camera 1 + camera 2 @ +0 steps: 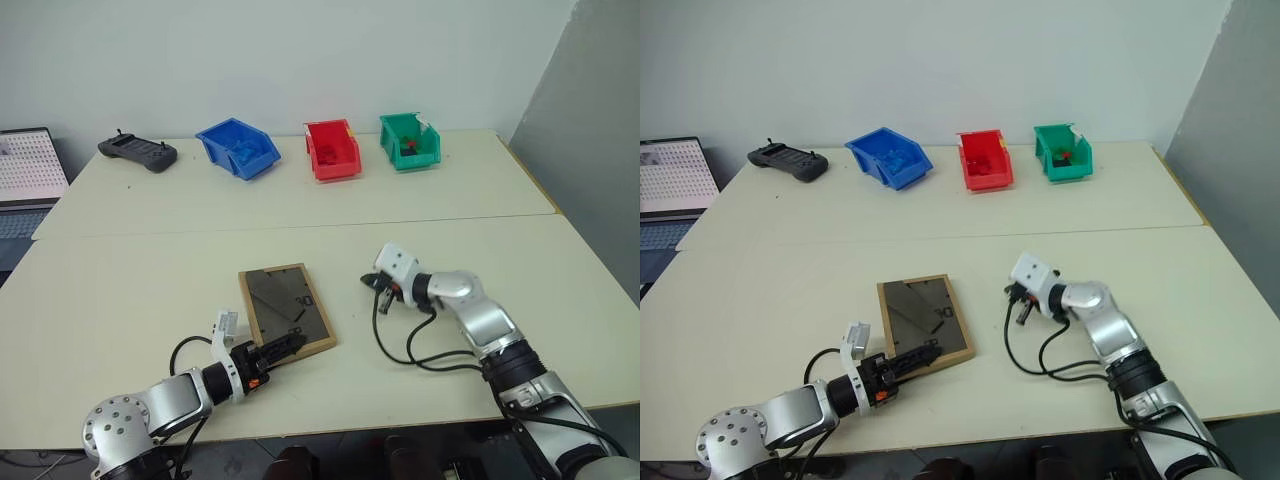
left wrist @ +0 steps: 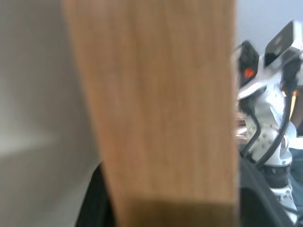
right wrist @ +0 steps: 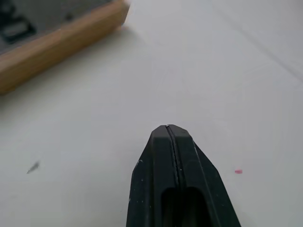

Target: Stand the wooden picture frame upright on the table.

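The wooden picture frame lies flat on the table, dark back panel and easel stand facing up. My left gripper reaches in from the near side, its two black fingers closed over the frame's near rail. In the left wrist view that light-wood rail fills the space between the fingers. My right gripper hovers just to the right of the frame, apart from it, shut and holding nothing. In the right wrist view its fingertips meet above bare tabletop, with a corner of the frame beyond them.
At the table's far edge stand a blue bin, a red bin and a green bin. A black controller lies at the far left beside a laptop. A seam crosses the table's middle.
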Controlling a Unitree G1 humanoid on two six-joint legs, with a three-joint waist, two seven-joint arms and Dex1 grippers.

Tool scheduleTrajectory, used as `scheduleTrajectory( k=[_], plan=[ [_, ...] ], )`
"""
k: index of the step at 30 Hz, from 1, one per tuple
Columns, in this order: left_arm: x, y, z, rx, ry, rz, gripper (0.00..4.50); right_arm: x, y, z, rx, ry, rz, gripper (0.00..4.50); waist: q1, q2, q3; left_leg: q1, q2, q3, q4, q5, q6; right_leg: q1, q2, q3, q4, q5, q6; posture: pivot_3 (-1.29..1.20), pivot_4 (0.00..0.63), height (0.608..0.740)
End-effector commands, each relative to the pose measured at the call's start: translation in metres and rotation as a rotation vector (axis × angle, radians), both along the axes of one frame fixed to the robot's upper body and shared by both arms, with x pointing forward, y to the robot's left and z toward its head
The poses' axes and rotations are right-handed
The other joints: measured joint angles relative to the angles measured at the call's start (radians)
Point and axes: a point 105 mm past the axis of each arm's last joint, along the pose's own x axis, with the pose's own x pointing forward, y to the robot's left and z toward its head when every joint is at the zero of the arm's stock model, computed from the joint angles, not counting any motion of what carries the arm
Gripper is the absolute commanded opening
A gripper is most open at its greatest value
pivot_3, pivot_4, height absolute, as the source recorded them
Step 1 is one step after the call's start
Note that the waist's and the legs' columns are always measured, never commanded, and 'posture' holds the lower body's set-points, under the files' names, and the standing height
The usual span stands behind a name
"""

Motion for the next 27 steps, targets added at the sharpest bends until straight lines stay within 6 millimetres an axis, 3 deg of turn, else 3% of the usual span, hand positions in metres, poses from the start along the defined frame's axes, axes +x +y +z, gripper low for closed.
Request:
scheduleTrajectory(
  k=[1,3,7,11,15,19,22,27],
  plan=[
    [0.002,-0.002,0.016,0.133,-0.098,-0.097,1.33,-0.004,0.014,0.058,0.173,-0.007,0.107,0.17,0.001,-0.001,0.000,0.000,0.000,-0.001,0.000,0.000,0.000,0.000,0.000,0.000,0.000,0.000,0.000,0.00,0.150,0.740],
    [0.011,-0.005,0.034,0.104,-0.177,-0.131,1.33,-0.012,0.023,0.079,0.219,0.021,0.188,0.45,0.002,-0.001,0.001,-0.001,0.000,-0.001,0.000,0.000,-0.001,0.000,0.001,-0.001,-0.001,0.000,0.000,0.00,0.150,0.740],
    [0.030,-0.006,0.075,0.077,-0.366,-0.164,1.33,-0.027,0.042,0.114,0.304,0.081,0.328,1.53,0.004,-0.001,0.005,-0.003,0.000,-0.002,0.000,0.000,0.000,-0.002,0.001,-0.001,-0.001,0.000,0.000,0.00,0.150,0.740],
    [0.040,-0.007,0.103,0.103,-0.501,-0.194,1.33,-0.023,0.056,0.118,0.316,0.123,0.343,2.49,0.003,-0.001,0.005,-0.005,0.000,-0.001,0.000,-0.001,-0.001,-0.005,0.001,0.000,-0.001,0.000,-0.001,0.00,0.150,0.740],
    [0.035,-0.011,0.114,0.110,-0.558,-0.260,1.33,-0.022,0.068,0.122,0.324,0.138,0.378,3.48,0.002,-0.001,0.005,-0.006,-0.001,0.001,0.000,-0.001,0.000,-0.008,0.000,0.003,-0.001,0.000,-0.001,0.00,0.150,0.740],
    [0.036,-0.011,0.118,0.129,-0.585,-0.256,1.33,-0.021,0.082,0.128,0.326,0.103,0.403,4.27,-0.003,-0.001,0.005,-0.018,-0.001,0.003,0.002,-0.001,0.000,-0.024,0.001,0.005,0.006,0.001,-0.001,0.00,0.150,0.740],
    [0.035,-0.011,0.118,0.128,-0.584,-0.259,1.33,-0.031,0.089,0.135,0.347,0.100,0.466,4.40,-0.002,-0.001,0.005,-0.021,0.000,0.002,0.002,-0.001,0.000,-0.026,0.001,0.004,0.006,0.001,-0.001,0.00,0.150,0.740],
    [0.035,-0.009,0.114,0.124,-0.562,-0.242,1.33,-0.069,0.092,0.147,0.396,0.152,0.647,4.40,-0.001,-0.001,0.005,-0.023,-0.001,0.002,0.002,-0.001,0.000,-0.028,0.000,0.005,0.006,0.001,-0.001,0.00,0.150,0.740]
  ],
)
